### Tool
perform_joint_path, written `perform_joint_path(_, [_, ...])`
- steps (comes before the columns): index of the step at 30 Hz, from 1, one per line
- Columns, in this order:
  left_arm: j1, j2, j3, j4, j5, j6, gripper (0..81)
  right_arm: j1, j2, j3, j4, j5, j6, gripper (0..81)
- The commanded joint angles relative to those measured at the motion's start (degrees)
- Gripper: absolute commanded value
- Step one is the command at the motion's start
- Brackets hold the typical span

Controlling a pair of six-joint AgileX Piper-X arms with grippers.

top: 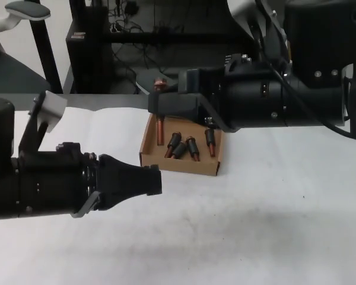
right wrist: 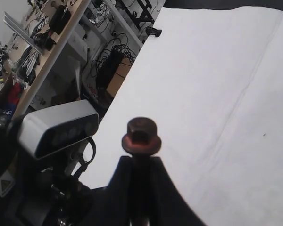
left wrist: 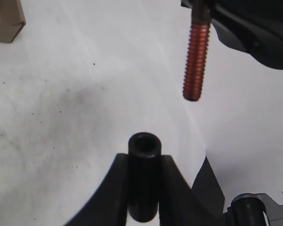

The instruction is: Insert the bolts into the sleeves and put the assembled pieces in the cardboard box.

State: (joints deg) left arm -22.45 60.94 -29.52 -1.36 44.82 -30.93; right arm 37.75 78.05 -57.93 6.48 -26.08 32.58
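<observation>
My left gripper (left wrist: 144, 162) is shut on a black sleeve (left wrist: 144, 146), held upright with its open bore facing up. My right gripper (right wrist: 141, 165) is shut on a copper bolt (right wrist: 141, 136) just below its flanged head. The bolt's threaded shank (left wrist: 196, 61) hangs point down, above and to one side of the sleeve, with a clear gap between them. In the high view the right gripper (top: 161, 107) holds the bolt (top: 160, 127) over the far-left corner of the cardboard box (top: 178, 167), and the left gripper (top: 153, 181) sits in front of the box.
Several assembled bolt-and-sleeve pieces (top: 184, 145) lie in the box. White cloth covers the bench (top: 255, 225). A corner of the box (left wrist: 4, 21) shows in the left wrist view. Dark racks and cables stand behind the bench.
</observation>
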Motion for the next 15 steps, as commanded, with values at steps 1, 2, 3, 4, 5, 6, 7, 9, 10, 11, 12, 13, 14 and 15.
perform_joint_path(1, [0.0,0.0,-0.1,-0.9,-0.2,-0.8,1.7,0.1,-0.3,-0.2,-1.3,-0.5,0.2,0.6])
perform_joint_path(2, [0.0,0.0,-0.1,-1.0,0.0,-0.8,1.7,0.1,-0.3,-0.2,-1.2,-0.5,0.0,0.6])
perform_joint_path(3, [0.0,0.0,-0.3,-1.0,0.3,-1.2,1.7,0.1,-0.3,-0.2,-1.2,-0.5,-0.4,0.6])
perform_joint_path(4, [-0.1,0.0,-0.6,-1.0,0.5,-1.1,1.7,0.1,-0.3,-0.2,-1.2,-0.5,-1.2,0.6])
perform_joint_path(5, [-0.1,0.0,-1.1,-1.0,0.7,-0.7,1.7,0.1,-0.3,-0.2,-1.2,-0.5,-1.3,0.6])
perform_joint_path(6, [-0.1,0.0,-1.6,-1.0,0.7,0.2,1.7,0.1,-0.3,-0.2,-1.2,-0.5,-1.3,0.6])
perform_joint_path(7, [-0.1,0.0,-2.1,-1.0,0.7,1.0,1.7,0.1,-0.3,-0.2,-1.2,-0.5,-1.3,0.6])
perform_joint_path(9, [-0.1,0.0,-2.9,-0.3,0.7,2.9,1.7,0.1,-0.3,-0.2,-1.2,-0.5,-1.3,0.6])
perform_joint_path(10, [-0.1,0.0,-3.5,0.9,0.7,4.4,1.7,0.1,-0.3,-0.2,-1.2,-0.5,-1.3,0.6])
perform_joint_path(11, [-0.1,0.0,-3.9,2.4,0.7,6.2,1.7,0.1,-0.3,-0.2,-1.2,-0.5,-1.3,0.6])
perform_joint_path(12, [-0.1,0.0,-4.3,5.4,1.2,9.9,1.7,0.1,-0.3,-0.2,-1.2,-0.5,-1.3,0.6])
perform_joint_path(13, [-0.1,0.0,-4.6,7.3,1.8,12.6,1.7,0.1,-0.3,-0.2,-1.2,-0.5,-1.3,0.6])
perform_joint_path(14, [-0.1,0.0,-4.9,9.7,1.7,15.3,1.7,0.1,-0.3,-0.2,-1.2,-0.8,-1.3,0.6])
perform_joint_path(15, [-0.1,0.0,-5.0,11.5,1.5,17.6,1.7,0.1,-0.3,-0.2,-1.2,-1.0,-1.3,0.6])
